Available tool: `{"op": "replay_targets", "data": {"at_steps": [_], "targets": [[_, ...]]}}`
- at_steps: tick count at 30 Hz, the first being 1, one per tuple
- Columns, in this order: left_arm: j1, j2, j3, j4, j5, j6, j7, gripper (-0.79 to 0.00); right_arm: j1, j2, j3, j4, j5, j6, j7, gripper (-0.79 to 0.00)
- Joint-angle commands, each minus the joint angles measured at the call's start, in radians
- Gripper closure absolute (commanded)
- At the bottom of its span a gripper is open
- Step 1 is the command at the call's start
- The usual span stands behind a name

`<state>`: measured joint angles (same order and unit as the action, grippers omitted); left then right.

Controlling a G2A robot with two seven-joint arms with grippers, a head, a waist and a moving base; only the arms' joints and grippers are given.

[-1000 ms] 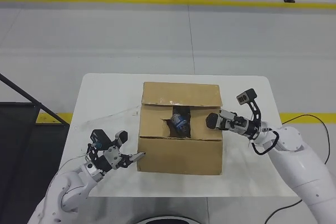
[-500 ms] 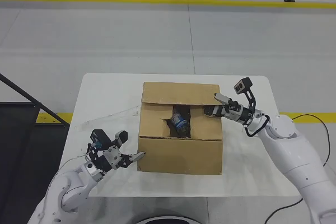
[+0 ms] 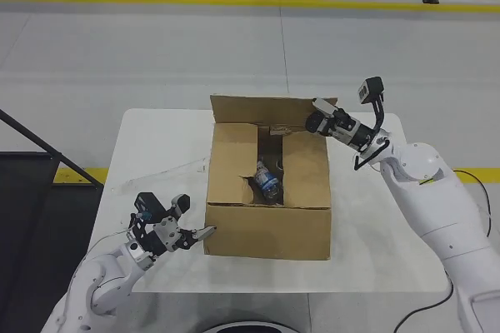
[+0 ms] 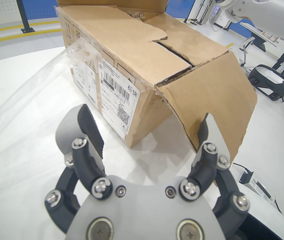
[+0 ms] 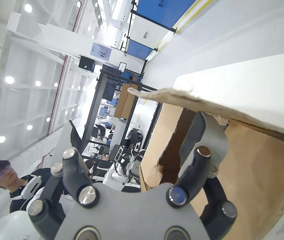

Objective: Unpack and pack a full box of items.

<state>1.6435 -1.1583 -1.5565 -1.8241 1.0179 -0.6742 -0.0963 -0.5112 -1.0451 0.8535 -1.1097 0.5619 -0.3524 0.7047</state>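
The brown cardboard box (image 3: 267,221) stands mid-table with its top partly open. Its far flap (image 3: 267,111) stands upright, and my right gripper (image 3: 318,118) is at that flap's right end, open, with one finger (image 5: 199,131) pressed against the flap's inner side (image 5: 257,156). A blue-labelled bottle (image 3: 267,181) lies inside between the two side flaps. My left gripper (image 3: 195,218) stays low at the box's near-left corner, open (image 4: 148,131). One of its fingers (image 4: 207,128) touches the edge of the hanging front flap (image 4: 214,101).
A strip of clear plastic film (image 4: 31,81) trails from the box's left side across the white table (image 3: 150,150). Bare table lies left and right of the box. The table's near edge is close behind the left arm.
My right gripper has moved from the box's right side to its far edge, swinging the far flap upright and widening the opening. The left arm has stayed still.
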Motion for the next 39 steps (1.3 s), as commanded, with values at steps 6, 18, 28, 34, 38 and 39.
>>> {"op": "replay_targets", "data": {"at_steps": [6, 18, 28, 34, 38, 39], "targets": [[0.0, 0.0, 0.0, 0.0, 0.0, 0.0, 0.0, -0.785, 0.01, -0.005, -0.006, 0.004, 0.001, -0.005, 0.014, -0.785], [0.0, 0.0, 0.0, 0.0, 0.0, 0.0, 0.0, -0.785, 0.005, -0.012, -0.008, -0.015, 0.003, 0.006, -0.015, -0.785], [0.0, 0.0, 0.0, 0.0, 0.0, 0.0, 0.0, -0.785, 0.12, -0.114, -0.137, 0.134, -0.088, 0.165, -0.273, -0.785], [0.0, 0.0, 0.0, 0.0, 0.0, 0.0, 0.0, -0.785, 0.166, -0.174, -0.166, 0.261, -0.063, 0.113, -0.335, -0.785], [0.0, 0.0, 0.0, 0.0, 0.0, 0.0, 0.0, -0.785, 0.195, -0.202, -0.17, 0.336, -0.049, 0.127, -0.344, -0.785], [0.0, 0.0, 0.0, 0.0, 0.0, 0.0, 0.0, -0.785, 0.202, -0.209, -0.171, 0.353, -0.044, 0.138, -0.336, -0.785]]}}
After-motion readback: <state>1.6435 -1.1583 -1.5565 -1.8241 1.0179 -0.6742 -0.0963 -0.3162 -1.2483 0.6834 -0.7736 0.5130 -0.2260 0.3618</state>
